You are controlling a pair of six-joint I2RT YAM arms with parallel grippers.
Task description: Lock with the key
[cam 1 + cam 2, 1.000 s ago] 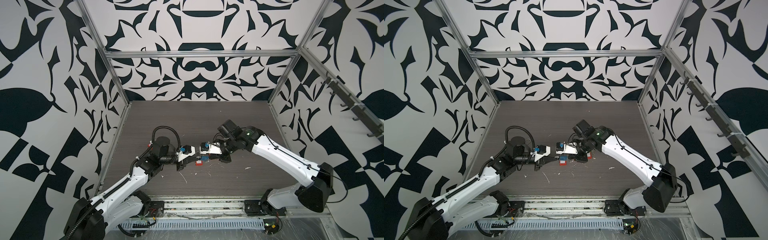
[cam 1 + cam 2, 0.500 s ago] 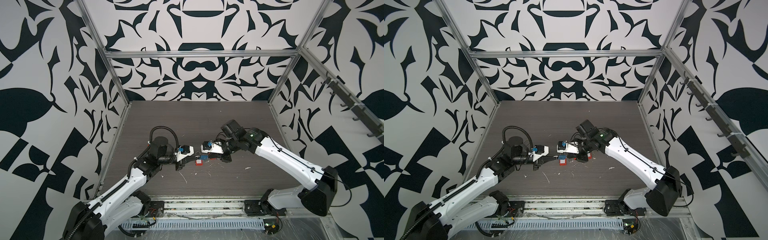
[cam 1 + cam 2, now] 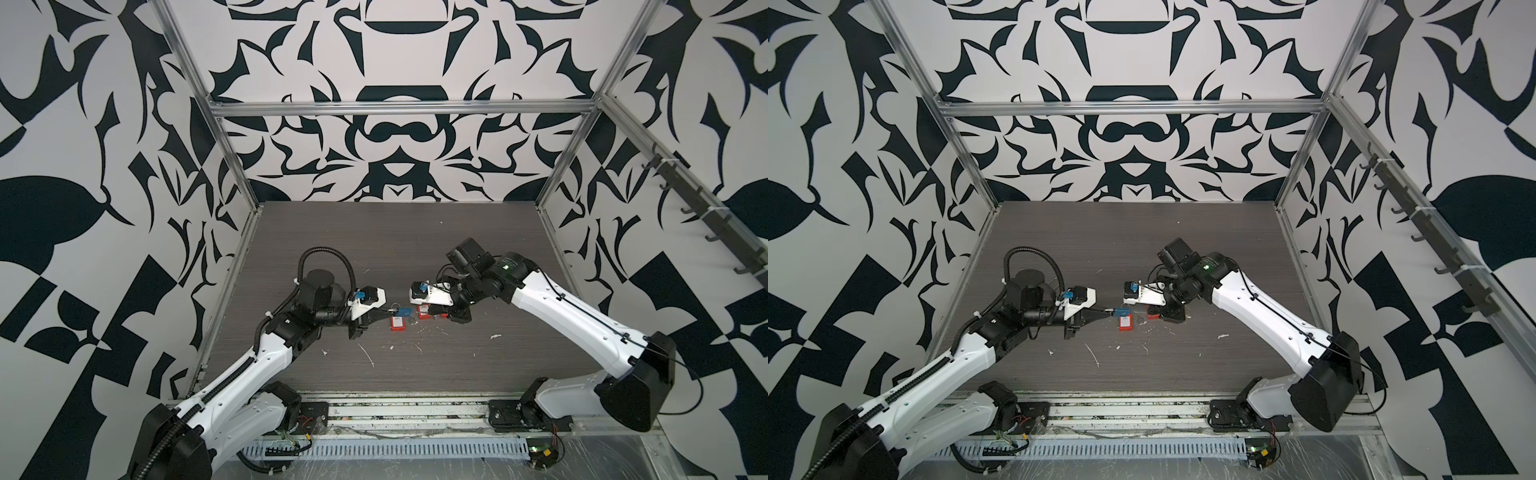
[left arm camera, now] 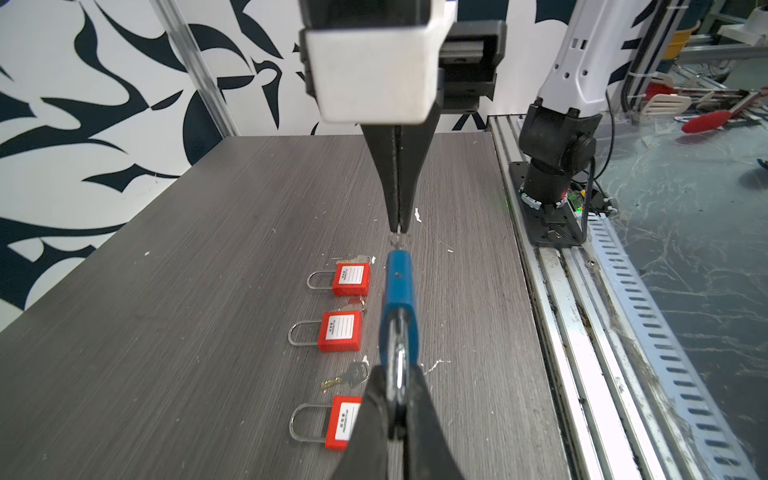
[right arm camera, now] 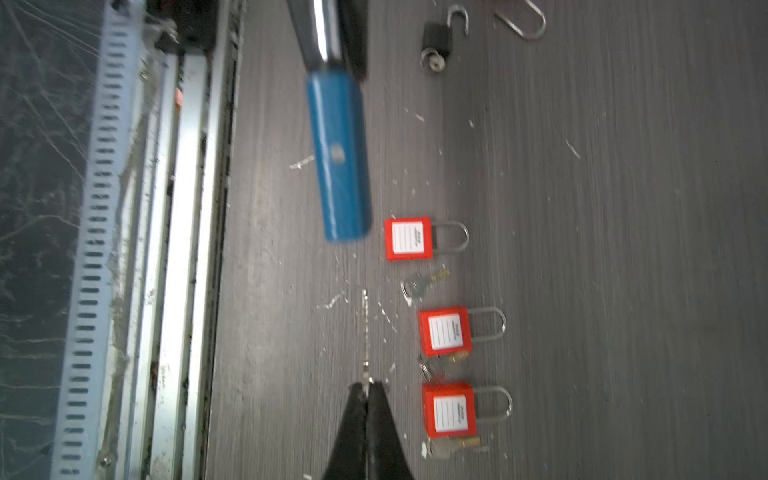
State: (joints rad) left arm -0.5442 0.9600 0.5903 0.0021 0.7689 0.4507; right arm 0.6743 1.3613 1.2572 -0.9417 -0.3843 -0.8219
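My left gripper [image 4: 397, 374] is shut on the steel shackle of a blue padlock [image 4: 398, 299], holding it level above the table with its base turned toward the other arm. Facing it, my right gripper [image 5: 368, 384] is shut on a thin key [image 5: 365, 332] seen edge-on, blade toward the blue padlock [image 5: 338, 158]. A short gap separates the key tip from the lock's base. In both top views the left gripper [image 3: 390, 309] and right gripper [image 3: 417, 308] meet near the table's middle, the blue padlock [image 3: 1121, 311] between them.
Three red padlocks [image 4: 351, 278] [image 4: 340, 332] [image 4: 343, 422] lie in a row on the table below the grippers, with loose keys [image 4: 353, 374] beside them. A black padlock [image 5: 436, 33] with open shackle lies farther off. An aluminium rail [image 4: 552, 291] runs along the table's front edge.
The two grippers stood almost tip to tip a second ago. They have since drawn slightly apart, the left arm nearly still with the padlock and the right arm back rightward with the key.
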